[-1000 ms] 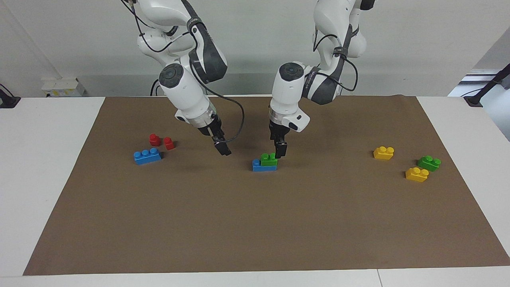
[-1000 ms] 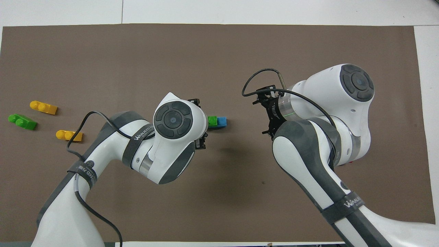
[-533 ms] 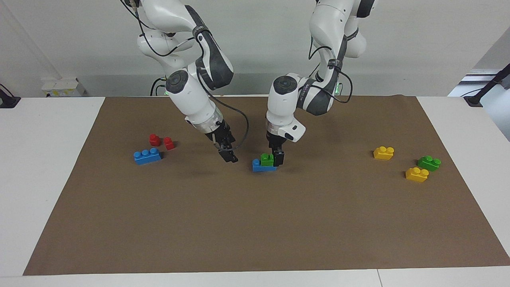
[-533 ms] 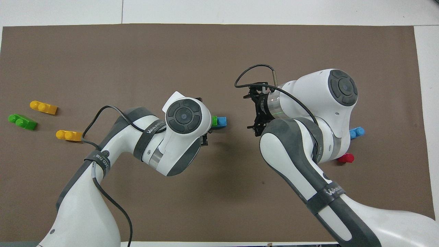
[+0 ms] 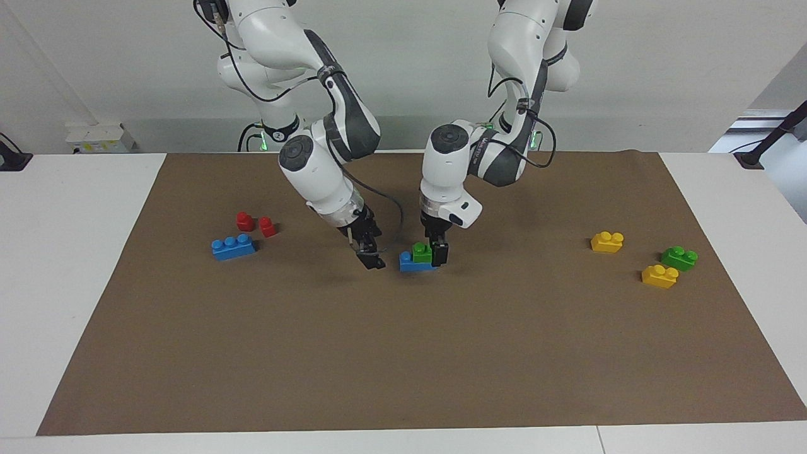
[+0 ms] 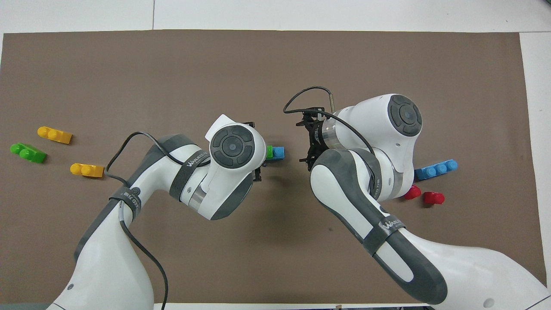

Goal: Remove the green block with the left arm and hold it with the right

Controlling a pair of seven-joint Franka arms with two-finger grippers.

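Facing, the green block (image 5: 422, 252) sits on a blue brick (image 5: 416, 263) mid-tabletop; the left hand (image 5: 439, 252) brackets it, fingers spread, and the right hand (image 5: 372, 260) hangs released just beside. Overhead, the green block (image 6: 269, 151) peeks beside the left wrist.

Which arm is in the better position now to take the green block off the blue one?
Left. The left hand is already down at the green block stacked on the blue block, open. The right hand hangs beside the stack, suited to steadying the blue block.
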